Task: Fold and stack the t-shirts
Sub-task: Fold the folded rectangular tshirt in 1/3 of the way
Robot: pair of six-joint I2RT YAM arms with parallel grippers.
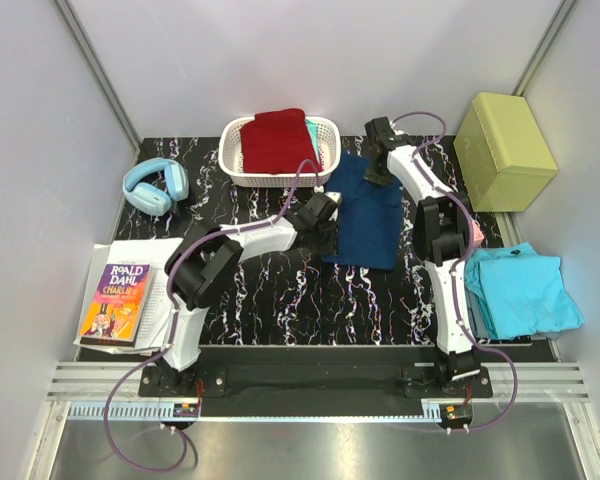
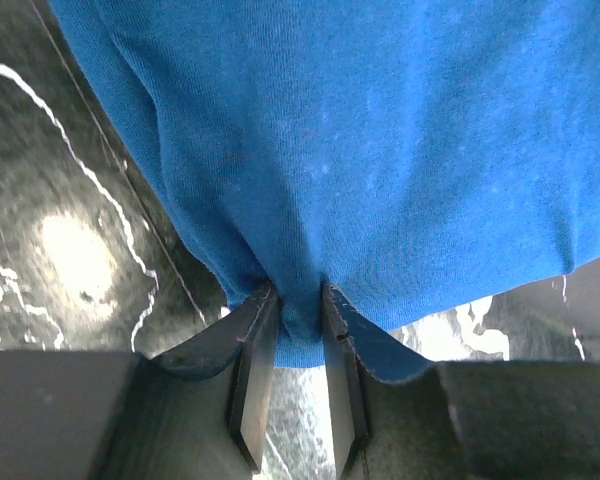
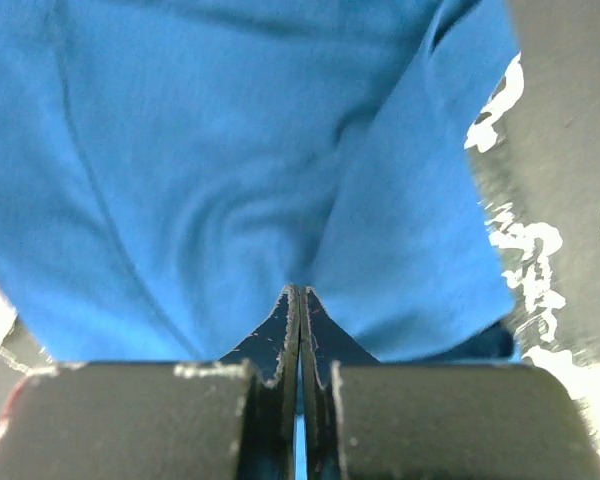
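Observation:
A navy blue t-shirt [image 1: 368, 212] lies as a long folded strip in the middle of the black marbled table [image 1: 280, 290]. My left gripper [image 1: 329, 222] is at its left edge, and in the left wrist view the left gripper [image 2: 298, 296] is shut on a bunched fold of the blue cloth [image 2: 360, 140]. My right gripper [image 1: 380, 172] is at the shirt's far end; in the right wrist view the right gripper [image 3: 300, 292] has its jaws pressed together on the blue cloth [image 3: 230, 170], which puckers toward the tips. A dark red t-shirt [image 1: 275, 140] lies folded in a white basket [image 1: 242, 175]. A turquoise t-shirt [image 1: 522, 290] lies at the right edge.
Light blue headphones [image 1: 155, 186] lie at the far left. A Roald Dahl book [image 1: 115, 302] rests on papers at the near left. A yellow-green box [image 1: 505, 150] stands at the far right, beside the right arm.

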